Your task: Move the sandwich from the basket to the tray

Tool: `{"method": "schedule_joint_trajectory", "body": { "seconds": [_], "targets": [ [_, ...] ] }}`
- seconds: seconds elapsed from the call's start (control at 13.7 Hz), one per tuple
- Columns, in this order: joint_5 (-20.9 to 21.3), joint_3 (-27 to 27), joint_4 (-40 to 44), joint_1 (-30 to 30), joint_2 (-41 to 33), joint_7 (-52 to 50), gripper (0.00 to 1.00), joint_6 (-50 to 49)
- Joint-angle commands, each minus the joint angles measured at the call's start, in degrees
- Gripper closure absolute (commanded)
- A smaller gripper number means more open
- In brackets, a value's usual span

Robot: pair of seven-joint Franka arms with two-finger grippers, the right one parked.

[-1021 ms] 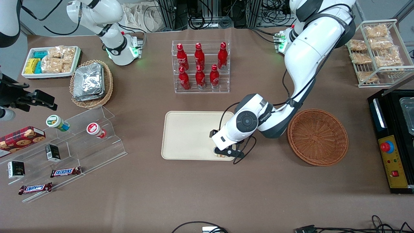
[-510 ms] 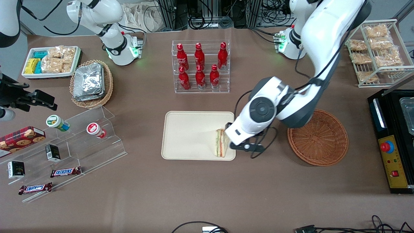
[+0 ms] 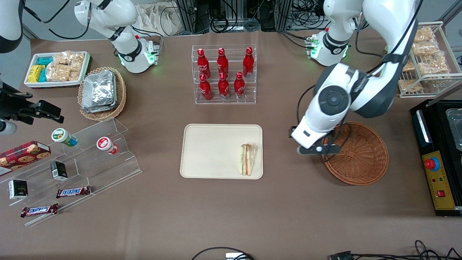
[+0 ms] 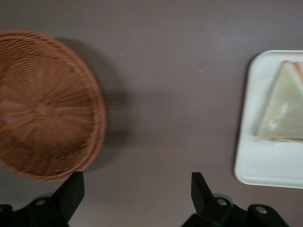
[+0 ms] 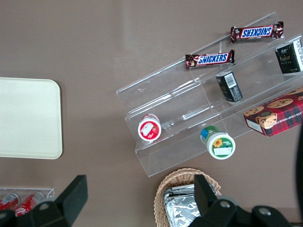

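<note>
The tray point(image 3: 202, 151) lies in the middle of the table, nearer to the front camera than the rack of red bottles point(image 3: 223, 74), and the sandwich point(image 3: 247, 159) is already on it, close to the corner toward the working arm's end and nearest the camera. It is a triangular wedge in clear wrap. In the front view it shows its cut side, with pale bread and thin lines of green and orange-red filling; in the left wrist view its flat pale bread face point(image 4: 283, 104) is seen, with one red-orange edge, and it rests inside the low rim of the tray point(image 4: 246, 156). Nothing touches it. The gripper point(image 3: 317, 148) hangs in the air above the bare table, between the tray and the basket point(image 3: 355, 153), over the edge of the basket, well apart from the sandwich. Its jaws stand wide apart and hold nothing; the wrist view shows only table between the two black fingers point(image 4: 70, 191). The basket holds nothing. So the placing step seems to be finished, and the task looks practically complete. The next move probably asks only that the arm goes to a rest position, without touching the basket or the tray.
</note>
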Motion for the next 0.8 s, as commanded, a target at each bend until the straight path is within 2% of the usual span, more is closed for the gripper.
{"method": "schedule_joint_trajectory", "body": {
  "seconds": [0.0,0.22,0.36,0.73],
  "targets": [
    [-0.57,-0.51,-0.04,7.11,-2.88,3.66,0.0,-3.34],
    [-0.39,-0.25,4.17,13.19,-2.27,9.19,0.0,-3.61],
    [-0.3,-0.16,9.0,16.18,0.62,12.37,0.0,-4.92],
    [0.31,-0.16,12.36,18.39,1.95,12.47,0.0,-5.72]
  ]
}}
